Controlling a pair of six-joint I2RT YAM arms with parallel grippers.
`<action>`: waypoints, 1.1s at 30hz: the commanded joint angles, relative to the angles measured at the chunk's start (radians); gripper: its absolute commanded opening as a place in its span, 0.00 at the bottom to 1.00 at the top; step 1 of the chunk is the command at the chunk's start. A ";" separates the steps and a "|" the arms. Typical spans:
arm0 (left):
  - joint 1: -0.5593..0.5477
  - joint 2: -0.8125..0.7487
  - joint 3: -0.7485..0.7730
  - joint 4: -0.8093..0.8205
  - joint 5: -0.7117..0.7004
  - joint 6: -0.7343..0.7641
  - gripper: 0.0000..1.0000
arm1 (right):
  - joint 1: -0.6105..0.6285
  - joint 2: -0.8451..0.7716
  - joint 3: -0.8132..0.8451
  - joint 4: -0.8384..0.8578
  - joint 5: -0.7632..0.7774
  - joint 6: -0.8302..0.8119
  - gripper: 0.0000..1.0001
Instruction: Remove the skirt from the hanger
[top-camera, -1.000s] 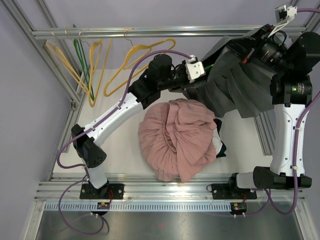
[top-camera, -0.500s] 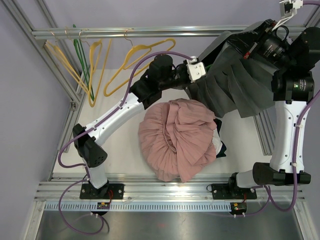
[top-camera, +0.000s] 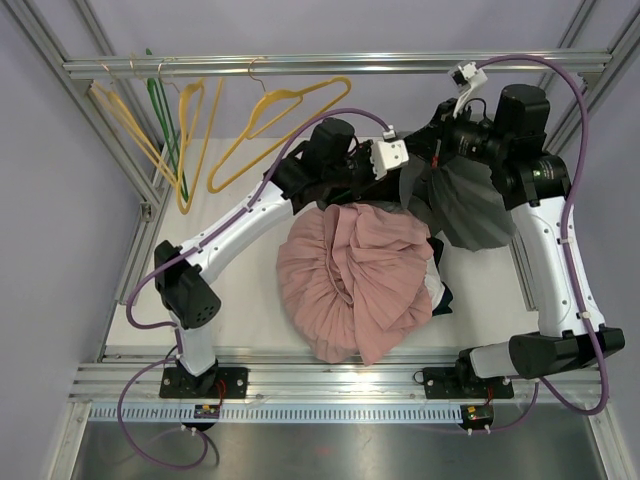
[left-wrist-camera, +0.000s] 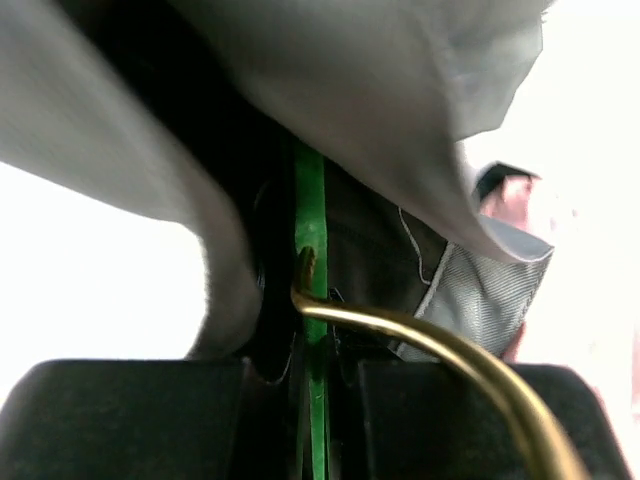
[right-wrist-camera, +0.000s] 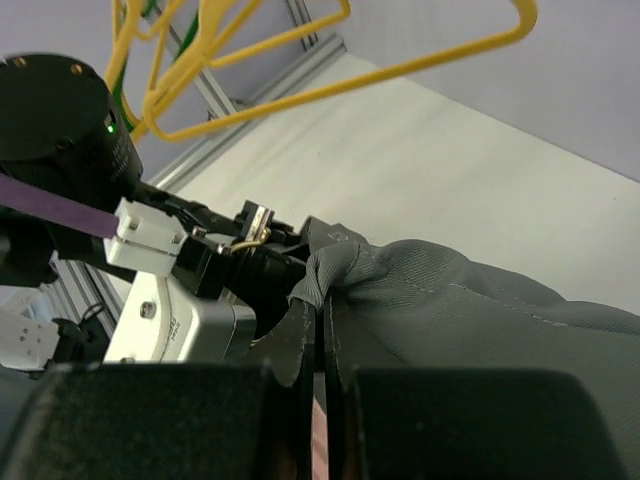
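A dark grey pleated skirt (top-camera: 468, 203) hangs bunched between my two grippers above the back of the table. In the left wrist view a thin green hanger (left-wrist-camera: 310, 215) with a brass hook (left-wrist-camera: 420, 335) runs between the jaws, and my left gripper (left-wrist-camera: 318, 385) is shut on it, with grey fabric (left-wrist-camera: 400, 90) draped over it. My right gripper (right-wrist-camera: 321, 330) is shut on a fold of the skirt's edge (right-wrist-camera: 345, 265), right next to the left gripper (right-wrist-camera: 245, 250). From above, the left gripper (top-camera: 405, 170) and the right gripper (top-camera: 428, 160) nearly meet.
A crumpled pink garment (top-camera: 355, 275) lies in a heap on the table below the grippers. Yellow hangers (top-camera: 285, 108) and a green one (top-camera: 163, 125) hang on the rail (top-camera: 300, 65) at the back left. Aluminium frame posts stand on both sides.
My right arm has swung left and down from the back right corner, pulling the grey skirt with it. The skirt was spread wide and is now bunched beside the left gripper, which moved slightly down.
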 joint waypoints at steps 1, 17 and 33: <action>-0.023 0.045 0.051 0.033 -0.024 -0.046 0.00 | 0.123 -0.084 0.001 -0.091 -0.248 -0.046 0.00; 0.006 0.015 0.129 0.166 0.137 -0.212 0.00 | 0.128 -0.010 0.020 -0.352 -0.151 -0.391 0.02; 0.016 -0.013 0.098 0.061 0.162 -0.057 0.00 | 0.101 0.051 0.412 -0.761 0.080 -0.870 0.69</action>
